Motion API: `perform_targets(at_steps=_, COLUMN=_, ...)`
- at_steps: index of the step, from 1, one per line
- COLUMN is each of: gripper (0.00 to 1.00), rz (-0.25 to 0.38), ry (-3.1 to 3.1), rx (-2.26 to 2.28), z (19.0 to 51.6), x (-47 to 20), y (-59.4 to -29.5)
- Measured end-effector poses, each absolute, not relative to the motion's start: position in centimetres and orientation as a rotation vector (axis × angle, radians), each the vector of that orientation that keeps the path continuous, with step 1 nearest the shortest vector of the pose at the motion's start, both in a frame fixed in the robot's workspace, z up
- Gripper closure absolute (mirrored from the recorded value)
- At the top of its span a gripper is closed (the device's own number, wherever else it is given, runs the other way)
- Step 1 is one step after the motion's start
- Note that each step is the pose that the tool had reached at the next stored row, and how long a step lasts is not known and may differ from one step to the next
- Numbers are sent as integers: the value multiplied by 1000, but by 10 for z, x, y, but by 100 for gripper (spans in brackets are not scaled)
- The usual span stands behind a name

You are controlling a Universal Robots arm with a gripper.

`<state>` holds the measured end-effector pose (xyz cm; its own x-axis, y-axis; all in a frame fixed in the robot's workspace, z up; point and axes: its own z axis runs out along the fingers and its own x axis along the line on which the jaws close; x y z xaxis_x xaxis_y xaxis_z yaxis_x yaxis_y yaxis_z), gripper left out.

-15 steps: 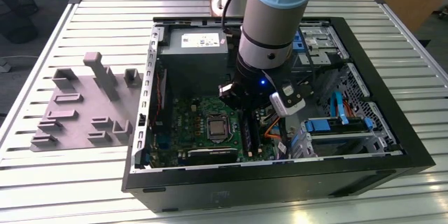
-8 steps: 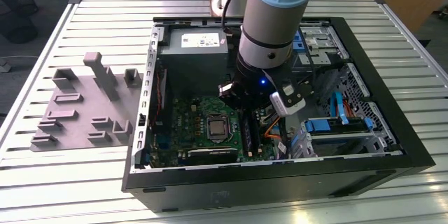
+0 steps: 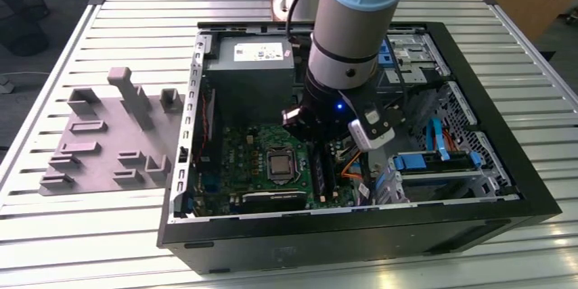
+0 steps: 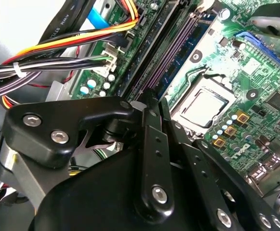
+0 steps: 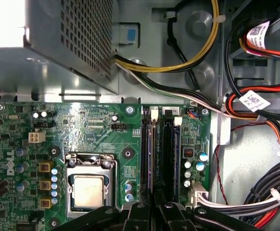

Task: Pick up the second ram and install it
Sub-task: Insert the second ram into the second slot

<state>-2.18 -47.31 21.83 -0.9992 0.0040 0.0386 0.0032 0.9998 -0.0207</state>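
My gripper [image 3: 312, 139] is low inside the open computer case, over the memory slots next to the processor socket [image 5: 87, 190]. Both wrist views show its black fingers [image 5: 139, 214] drawn together, shut on the second ram [image 5: 153, 154]. I see the ram edge-on as a thin dark strip running along one long black slot, in line with the gripper [image 5: 152, 209]. A second dark stick [image 5: 169, 154] sits in a neighbouring slot. In the second wrist view the gripper [image 4: 149, 98] meets right at the near end of the slots.
The grey plastic fixture [image 3: 104, 140] with upright blocks lies at the exterior view's left of the case. The power supply [image 3: 248, 65] is behind the arm. Cable bundles [image 5: 255, 103] and the blue drive bays [image 3: 434, 164] crowd the side of the slots away from the processor.
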Motion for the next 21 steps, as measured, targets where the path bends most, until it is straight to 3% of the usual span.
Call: perform_targets(at_steps=21, gripper=86, rz=31, ry=-3102, rx=-49, z=216, x=-19, y=-474)
